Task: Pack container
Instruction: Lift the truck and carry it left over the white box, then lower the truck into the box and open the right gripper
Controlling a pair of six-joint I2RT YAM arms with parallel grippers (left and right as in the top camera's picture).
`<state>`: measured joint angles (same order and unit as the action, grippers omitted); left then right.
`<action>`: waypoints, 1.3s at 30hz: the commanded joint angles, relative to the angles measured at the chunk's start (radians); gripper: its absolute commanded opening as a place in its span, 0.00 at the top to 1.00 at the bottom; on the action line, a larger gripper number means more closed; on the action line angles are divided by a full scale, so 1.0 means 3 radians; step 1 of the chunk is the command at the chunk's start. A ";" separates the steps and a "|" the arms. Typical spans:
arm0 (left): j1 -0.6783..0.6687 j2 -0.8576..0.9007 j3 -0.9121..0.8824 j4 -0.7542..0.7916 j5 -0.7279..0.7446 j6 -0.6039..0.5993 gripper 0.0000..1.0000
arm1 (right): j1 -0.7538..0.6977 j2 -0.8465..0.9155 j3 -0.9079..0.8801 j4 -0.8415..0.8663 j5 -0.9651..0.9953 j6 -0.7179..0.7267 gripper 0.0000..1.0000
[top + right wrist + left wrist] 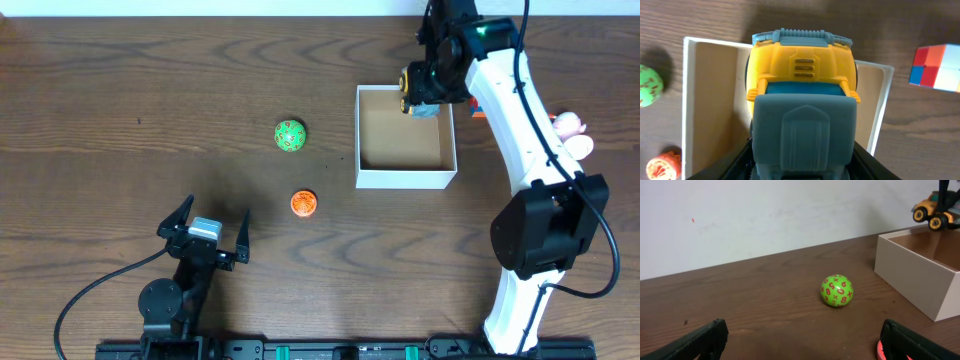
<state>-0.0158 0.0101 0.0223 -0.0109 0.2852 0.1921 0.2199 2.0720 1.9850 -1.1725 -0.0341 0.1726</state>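
The container [405, 178] is a shallow white-walled box with a brown inside, at the table's right centre; it also shows in the left wrist view [920, 287] and the right wrist view [689, 100]. My right gripper [425, 100] is shut on a yellow and grey-blue toy truck [800, 95] and holds it above the box's far right corner. The truck shows in the left wrist view [935, 210] above the box. A green numbered ball [289, 134] and an orange disc toy [303, 203] lie left of the box. My left gripper [205, 235] is open and empty at the front left.
A red, blue and white cube [935, 67] lies on the table just right of the box. Pink and white round toys [572, 133] sit at the far right behind the right arm. The wall rises past the table's far edge.
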 commanded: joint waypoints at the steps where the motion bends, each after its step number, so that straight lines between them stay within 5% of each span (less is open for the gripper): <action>1: 0.0014 -0.0020 -0.0061 -0.0113 0.0034 0.0056 0.02 | 0.0034 0.0033 -0.0113 0.0076 0.0089 0.0097 0.49; 39: 0.0014 -0.0020 -0.0061 -0.0114 0.0033 0.0056 0.02 | 0.0020 0.0032 -0.0470 -0.0023 0.0291 0.0268 0.46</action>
<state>-0.0158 0.0101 0.0223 -0.0109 0.2852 0.1925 0.2199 2.0720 1.8496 -1.1648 0.0406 0.2352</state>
